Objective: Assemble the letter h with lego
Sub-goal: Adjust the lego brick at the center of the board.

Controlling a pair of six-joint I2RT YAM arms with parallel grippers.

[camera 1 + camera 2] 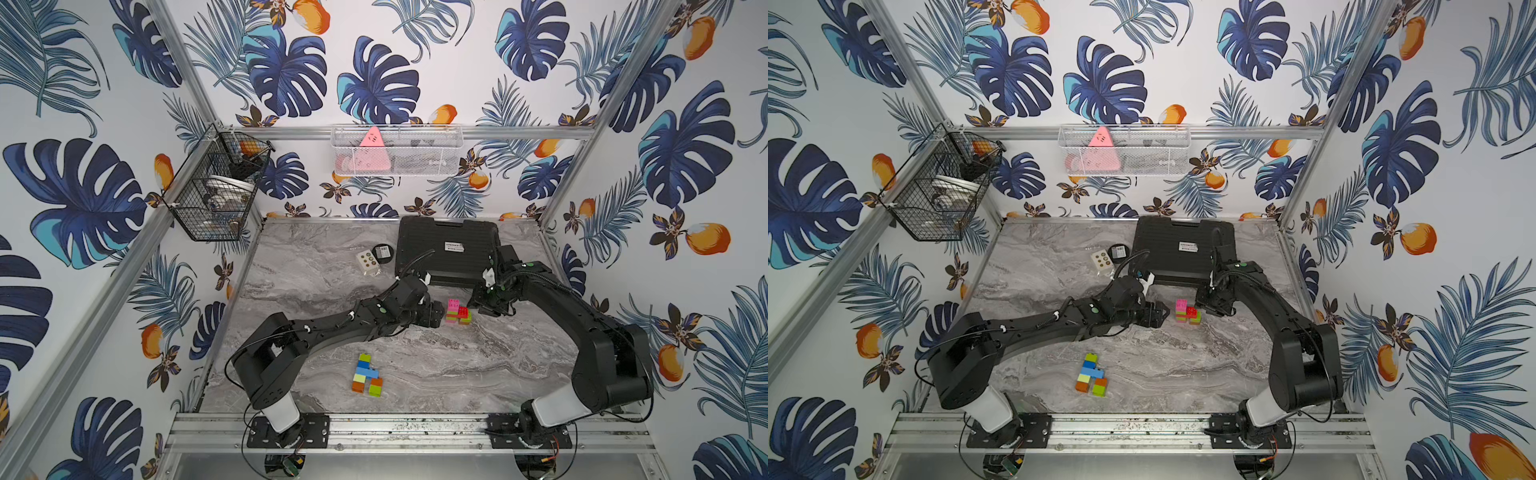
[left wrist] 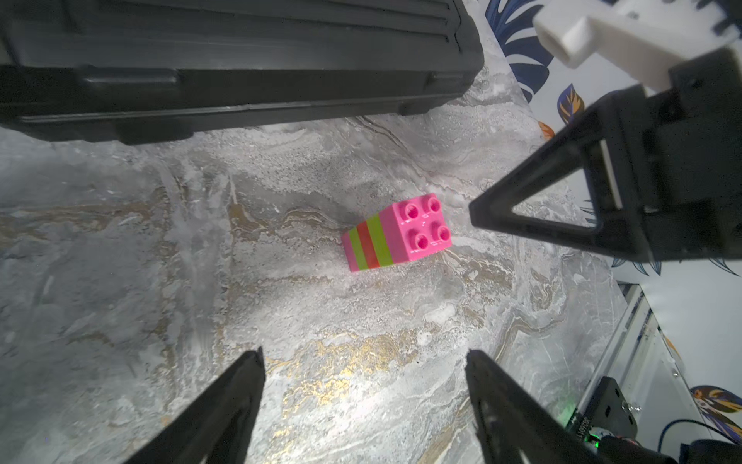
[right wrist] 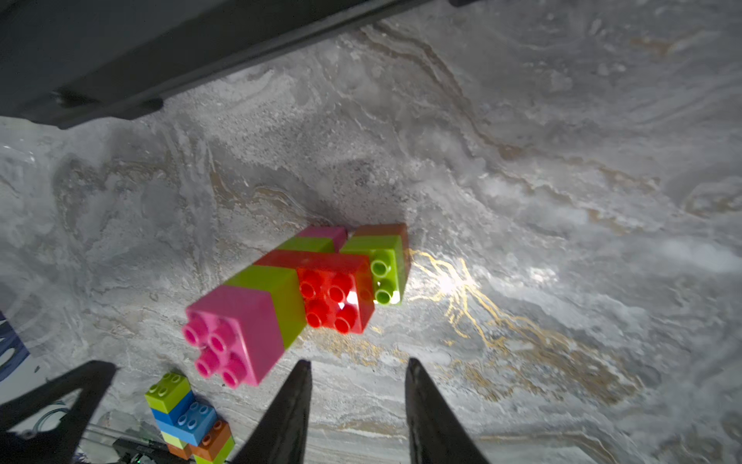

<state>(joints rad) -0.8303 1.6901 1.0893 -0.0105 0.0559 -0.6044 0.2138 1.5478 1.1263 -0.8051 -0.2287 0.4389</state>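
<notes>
A marbled counter [image 1: 478, 374] carried two lego builds. A pink, lime and red lego stack [image 1: 457, 312] stood near the counter's middle, in front of a black case [image 1: 446, 249] at the far edge. The left gripper [image 2: 363, 355] and right gripper [image 3: 359, 363] flanked it, both parted and empty, neither touching it. A blue, lime and orange lego cluster [image 1: 367, 375] lay nearer the front edge.

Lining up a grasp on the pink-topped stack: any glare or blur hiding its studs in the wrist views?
Right wrist view: glare spots on the red brick and lime brick; pink brick slightly soft. Left wrist view: pink brick sharp, glare-free.
</notes>
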